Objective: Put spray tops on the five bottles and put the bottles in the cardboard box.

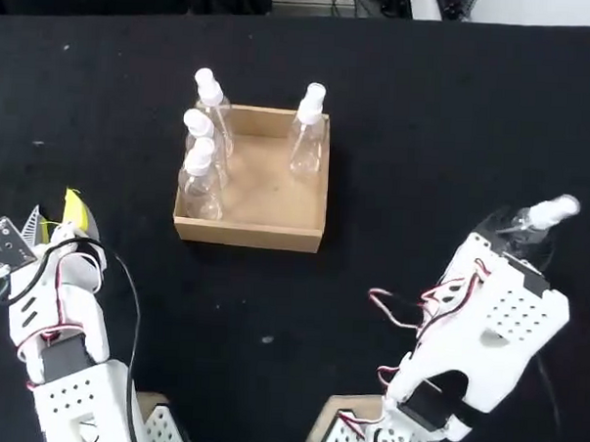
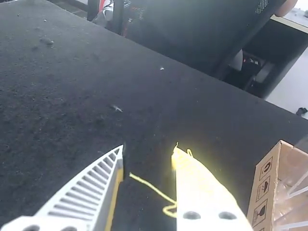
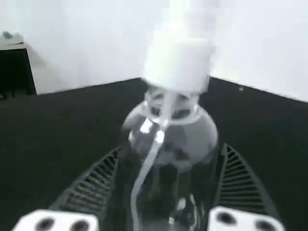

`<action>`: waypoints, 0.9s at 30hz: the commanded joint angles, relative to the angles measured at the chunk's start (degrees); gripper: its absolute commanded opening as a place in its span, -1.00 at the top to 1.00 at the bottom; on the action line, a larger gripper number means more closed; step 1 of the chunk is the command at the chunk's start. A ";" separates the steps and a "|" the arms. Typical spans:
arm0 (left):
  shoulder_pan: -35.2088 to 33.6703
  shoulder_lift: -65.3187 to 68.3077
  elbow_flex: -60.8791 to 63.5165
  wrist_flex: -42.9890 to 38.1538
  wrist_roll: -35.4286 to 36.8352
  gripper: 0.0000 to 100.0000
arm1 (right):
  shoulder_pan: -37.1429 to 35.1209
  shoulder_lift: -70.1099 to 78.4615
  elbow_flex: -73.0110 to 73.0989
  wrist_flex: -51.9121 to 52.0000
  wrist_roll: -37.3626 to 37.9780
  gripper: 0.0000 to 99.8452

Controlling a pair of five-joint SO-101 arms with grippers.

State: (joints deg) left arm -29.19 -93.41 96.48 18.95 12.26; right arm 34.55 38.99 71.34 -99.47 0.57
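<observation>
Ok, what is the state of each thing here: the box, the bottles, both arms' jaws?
Cardboard box: open, holding four bottles.
Four boxed bottles: upright, spray tops on.
Fifth bottle: spray top on, not gripped, outside the box.
Right jaws: open around fifth bottle.
Left jaws: open, empty.

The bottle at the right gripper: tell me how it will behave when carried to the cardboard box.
The bottle looks clear, empty plastic, so probably light. Its smooth round body between the right gripper's jaws could slip or twist. Tall, narrow and topped by a spray top, it may tip easily once stood in the cardboard box.
</observation>
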 commanded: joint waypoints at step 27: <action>-0.48 -0.62 1.36 0.09 -0.53 0.88 | -1.23 -15.60 4.62 1.76 0.53 0.52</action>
State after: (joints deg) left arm -29.19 -93.41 96.48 18.95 12.26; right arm 34.55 26.95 76.97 -97.98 0.57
